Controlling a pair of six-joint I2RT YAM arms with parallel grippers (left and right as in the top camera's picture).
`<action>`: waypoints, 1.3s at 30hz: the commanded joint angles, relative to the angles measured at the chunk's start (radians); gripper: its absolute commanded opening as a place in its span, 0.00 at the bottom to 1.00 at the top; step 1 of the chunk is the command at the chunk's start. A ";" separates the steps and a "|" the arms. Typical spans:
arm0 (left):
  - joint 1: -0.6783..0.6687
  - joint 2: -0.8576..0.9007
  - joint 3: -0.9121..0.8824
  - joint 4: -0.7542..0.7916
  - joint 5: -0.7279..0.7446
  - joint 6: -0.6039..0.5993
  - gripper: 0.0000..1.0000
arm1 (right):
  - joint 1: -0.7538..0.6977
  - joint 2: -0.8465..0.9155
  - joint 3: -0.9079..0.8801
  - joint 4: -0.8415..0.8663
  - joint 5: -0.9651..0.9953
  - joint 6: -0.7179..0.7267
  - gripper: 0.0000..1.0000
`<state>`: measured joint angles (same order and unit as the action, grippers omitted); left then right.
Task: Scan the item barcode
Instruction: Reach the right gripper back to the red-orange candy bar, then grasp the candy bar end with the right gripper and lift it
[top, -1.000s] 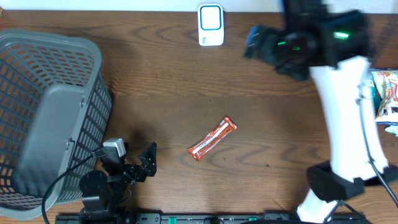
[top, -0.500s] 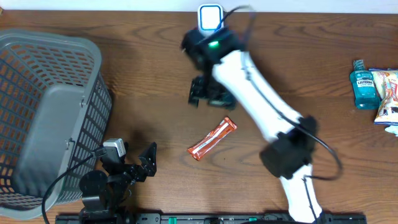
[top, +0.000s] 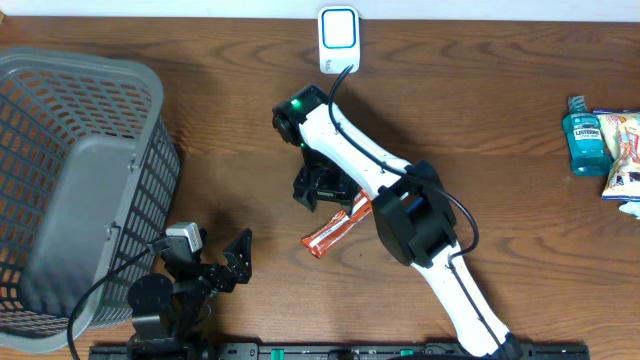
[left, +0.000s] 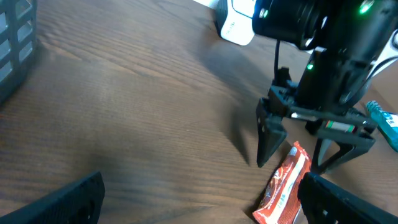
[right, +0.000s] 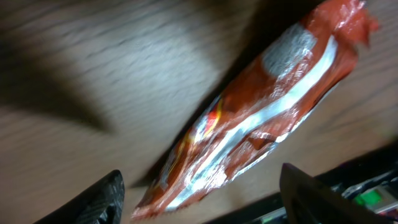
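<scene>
At mid-table, straddling the upper end of the orange snack bar (top: 328, 234) with the right gripper (left: 297, 152), jaws parted, apparently not touching it. Beside the basket (top: 158, 190), holding the left gripper (top: 242, 258) wide open.

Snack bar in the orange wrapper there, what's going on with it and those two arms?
The right gripper hangs over one end of the snack bar, jaws apart on either side of it, not yet gripping. The bar lies flat on the table. The left gripper sits open near the front edge, well away. A small white device stands at the far edge.
</scene>
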<state>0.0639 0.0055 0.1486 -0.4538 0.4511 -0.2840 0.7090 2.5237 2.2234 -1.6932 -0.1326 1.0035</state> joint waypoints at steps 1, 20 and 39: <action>0.005 -0.002 -0.014 -0.021 0.012 0.009 0.99 | 0.006 0.047 -0.060 0.009 0.066 0.090 0.76; 0.005 -0.002 -0.014 -0.021 0.012 0.009 0.99 | 0.003 0.064 -0.421 0.220 0.069 0.264 0.05; 0.005 -0.002 -0.014 -0.021 0.012 0.009 0.99 | -0.066 -0.027 -0.216 0.319 0.104 0.040 0.01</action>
<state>0.0639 0.0055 0.1486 -0.4538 0.4511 -0.2840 0.6548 2.4653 1.9892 -1.4960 -0.1951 1.1374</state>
